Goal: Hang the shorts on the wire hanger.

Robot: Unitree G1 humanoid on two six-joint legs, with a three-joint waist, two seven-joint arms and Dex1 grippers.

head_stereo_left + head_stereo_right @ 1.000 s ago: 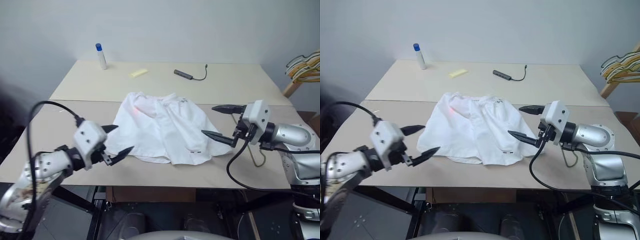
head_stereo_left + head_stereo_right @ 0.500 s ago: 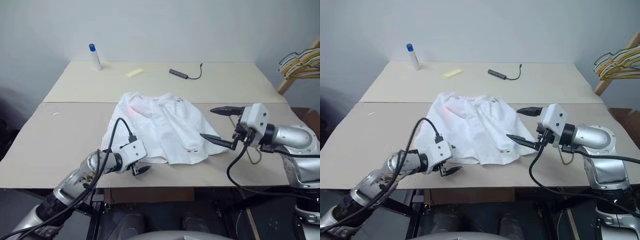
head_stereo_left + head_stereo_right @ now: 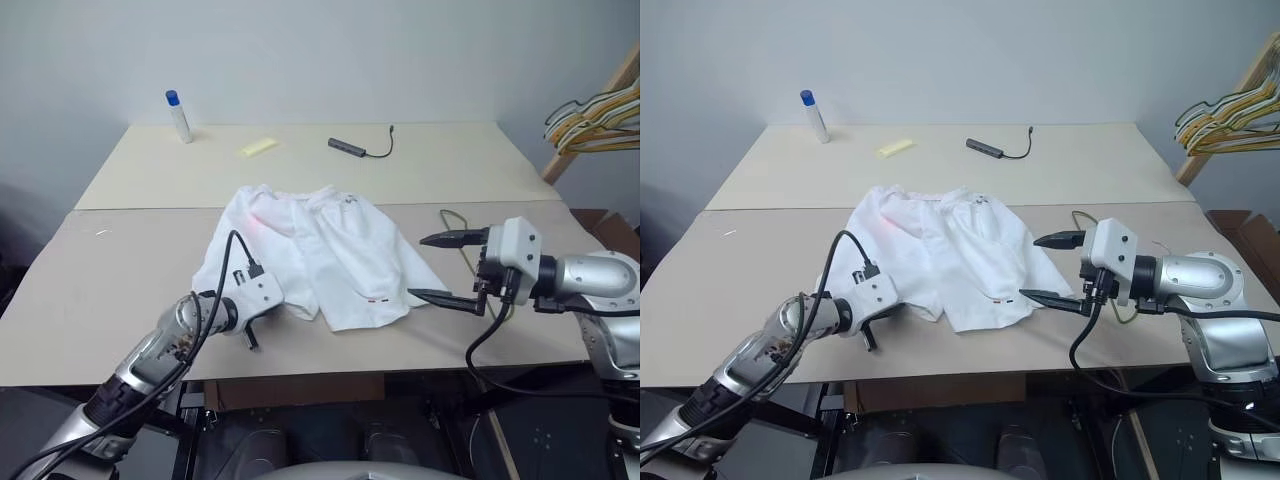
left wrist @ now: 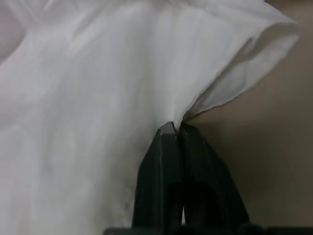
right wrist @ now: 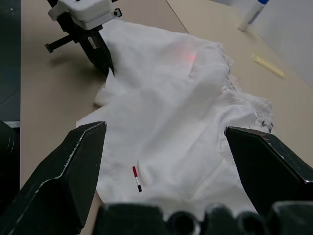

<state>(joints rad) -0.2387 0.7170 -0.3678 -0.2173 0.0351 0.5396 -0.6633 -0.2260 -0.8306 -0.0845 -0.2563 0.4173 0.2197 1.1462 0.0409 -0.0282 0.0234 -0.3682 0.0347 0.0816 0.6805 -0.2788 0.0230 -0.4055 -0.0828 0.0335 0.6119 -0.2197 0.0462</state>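
Gripping, left gripper (image 4: 175, 128): the two black fingers are pressed together on a pinched fold at the near left hem of the shorts (image 3: 310, 255); the cloth is drawn into a small peak at the fingertips.
Shorts: spread flat on the front half of the table (image 3: 90, 290), waistband toward the far side, legs toward the near edge; a small red-and-dark mark is seen near the hem of the right leg.
Right gripper (image 3: 444, 270): held off the table just beside the right leg of the shorts, fingers spread wide apart with nothing between them, pointed toward the cloth.
Wire hanger (image 3: 462, 231): a thin wire is seen lying on the table to the right of the shorts, partly hidden behind the right gripper; its full outline cannot be made out.
Far half of table: a white bottle with a blue cap (image 3: 178, 115), a small yellow piece (image 3: 256, 147) and a dark adapter with a cable (image 3: 358, 148) are set there, well apart from the shorts.
Right edge: a bunch of coloured hangers (image 3: 590, 112) is hung on a wooden stand.
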